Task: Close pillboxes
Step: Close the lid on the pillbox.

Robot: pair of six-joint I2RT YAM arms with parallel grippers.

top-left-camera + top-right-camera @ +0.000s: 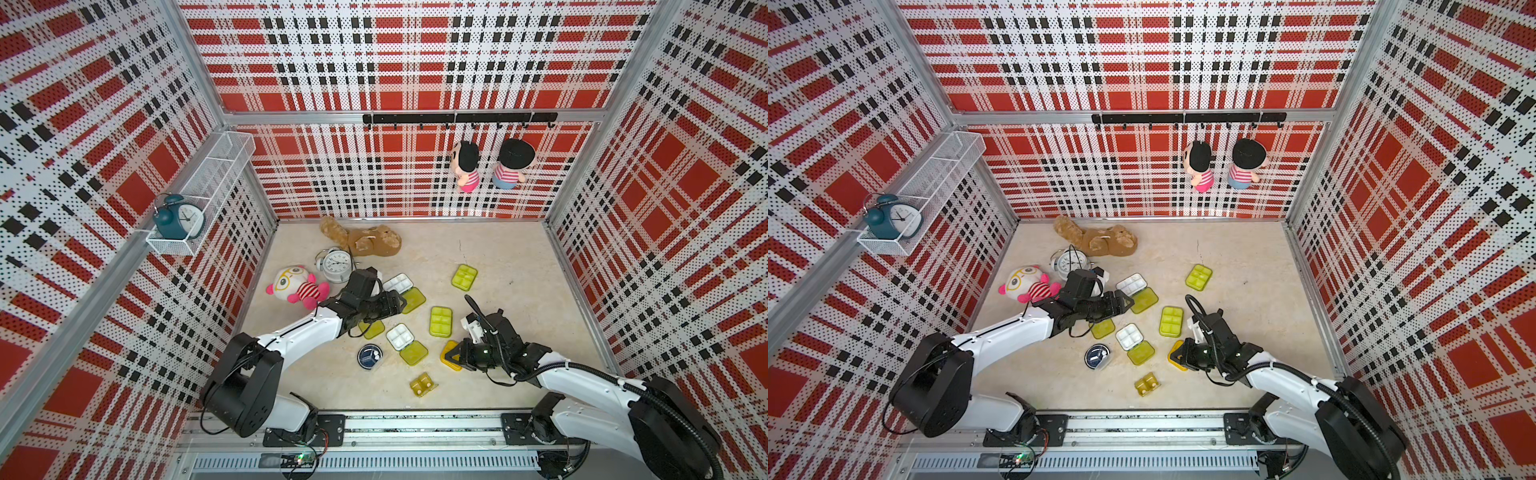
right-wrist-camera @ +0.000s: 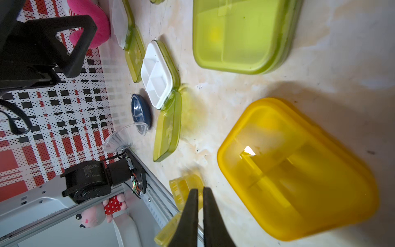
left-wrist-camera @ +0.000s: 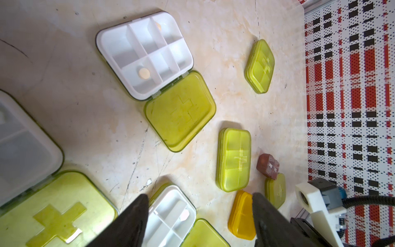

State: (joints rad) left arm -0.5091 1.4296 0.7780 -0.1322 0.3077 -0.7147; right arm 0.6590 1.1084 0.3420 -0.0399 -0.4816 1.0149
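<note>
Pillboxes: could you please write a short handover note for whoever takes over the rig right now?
Left gripper: open, empty, over the open green pillboxes.
Right gripper: fingers nearly shut, empty, by the orange-yellow pillbox.
Done: orange-yellow pillbox, far closed pillbox and middle closed pillbox have lids shut.
Left: far open pillbox, near open pillbox, open pillbox under the left arm, amber box, round navy box.
Brown box: unclear.
</note>
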